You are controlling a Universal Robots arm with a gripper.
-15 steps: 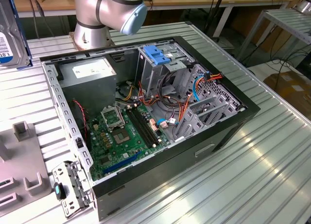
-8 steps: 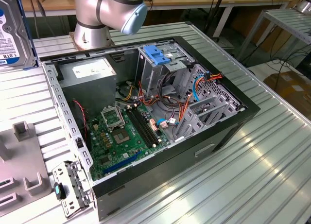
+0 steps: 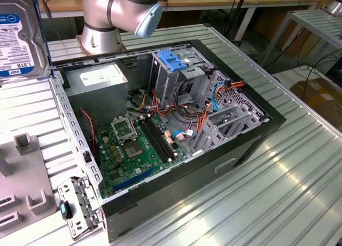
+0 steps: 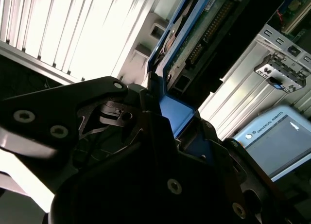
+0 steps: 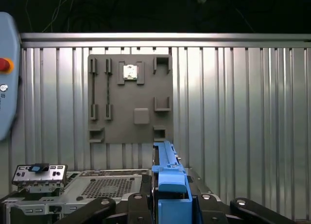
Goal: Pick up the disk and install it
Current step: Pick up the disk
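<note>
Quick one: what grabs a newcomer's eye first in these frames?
The disk looms at the exterior view's top left, and the first wrist view shows it clamped edge-on in the end effector. Next comes the open PC case mid-table, motherboard and orange cables exposed, with a blue bracket near its far wall.

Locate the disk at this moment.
The disk is at the exterior view's upper left corner, left of the open computer case. In both wrist views the gripper clamps it edge-on.
</note>
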